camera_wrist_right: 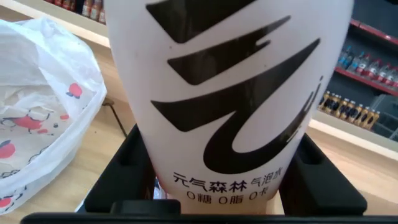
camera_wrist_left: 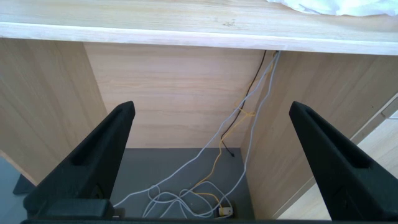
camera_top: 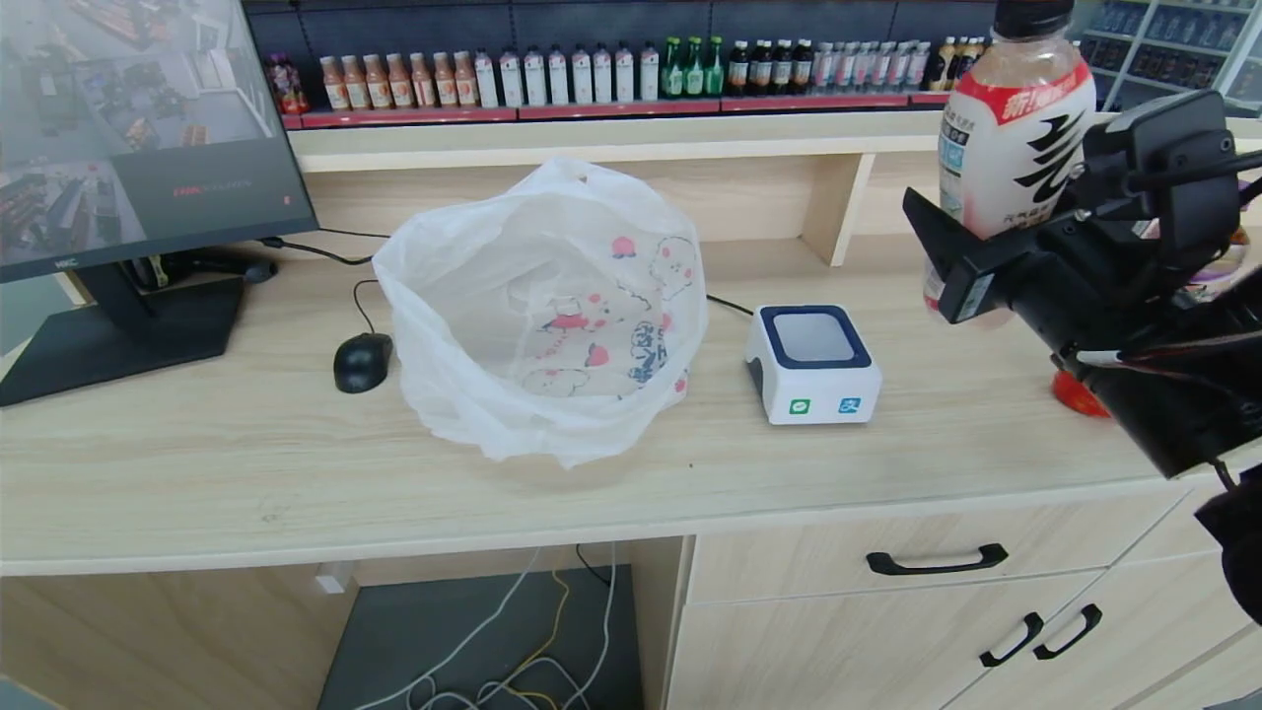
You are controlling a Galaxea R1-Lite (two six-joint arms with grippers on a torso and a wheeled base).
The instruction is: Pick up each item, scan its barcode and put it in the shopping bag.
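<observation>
My right gripper point(camera_top: 996, 251) is shut on a drink bottle point(camera_top: 1011, 128) with a white label, black strokes and a black cap, held upright above the counter's right side. Up close in the right wrist view, the bottle's label point(camera_wrist_right: 230, 99) sits between the black fingers point(camera_wrist_right: 118, 180). The white barcode scanner point(camera_top: 811, 363) with a dark-framed window stands on the counter, left of and below the bottle. An open white plastic shopping bag point(camera_top: 547, 306) with cartoon prints stands left of the scanner. My left gripper point(camera_wrist_left: 211, 168) is held open in front of the counter, higher than its top, with nothing between its fingers.
A monitor point(camera_top: 128, 128) on a black stand fills the back left, with a black mouse point(camera_top: 362, 361) beside the bag. A red object point(camera_top: 1077, 394) lies under my right arm. Drawers point(camera_top: 937, 562) sit below the counter; cables point(camera_wrist_left: 211, 186) lie on the floor in the opening.
</observation>
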